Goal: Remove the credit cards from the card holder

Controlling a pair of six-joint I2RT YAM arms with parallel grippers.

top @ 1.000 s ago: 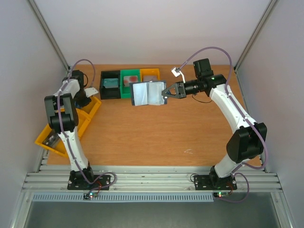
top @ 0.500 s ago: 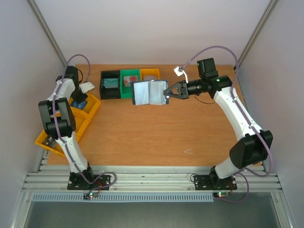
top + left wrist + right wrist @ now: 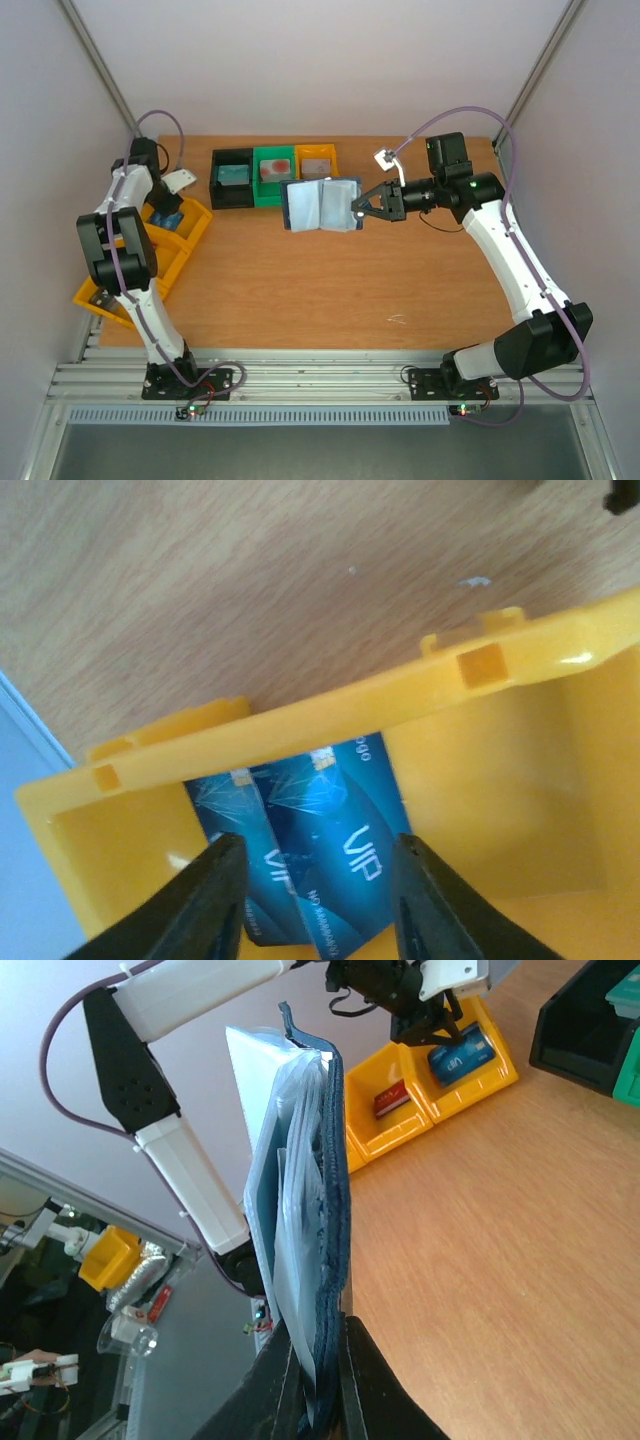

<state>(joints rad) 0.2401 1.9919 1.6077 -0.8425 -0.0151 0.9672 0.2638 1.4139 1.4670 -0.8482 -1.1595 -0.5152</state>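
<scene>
Two blue credit cards point(image 3: 345, 830) marked VIP lie overlapping on the floor of a yellow bin point(image 3: 330, 705). My left gripper point(image 3: 320, 900) hangs open just above them, one finger on each side, holding nothing. From the top view, the left gripper point(image 3: 168, 205) is over the yellow bin point(image 3: 195, 225) at the far left. The slate-blue card holder point(image 3: 318, 204) is held up in the air, spread open, with my right gripper point(image 3: 358, 210) shut on its right edge. In the right wrist view the card holder point(image 3: 290, 1180) stands edge-on, pinched between the right gripper point(image 3: 318, 1335) fingers.
Black point(image 3: 232, 178), green point(image 3: 274, 175) and orange point(image 3: 316, 160) bins stand in a row at the back. A red card point(image 3: 390, 1100) lies in the yellow compartment next to the blue ones. More yellow bins point(image 3: 110, 295) reach over the table's left edge.
My left gripper has opened over the yellow bin and its arm has risen a little. The right arm has carried the card holder a little right and nearer.
</scene>
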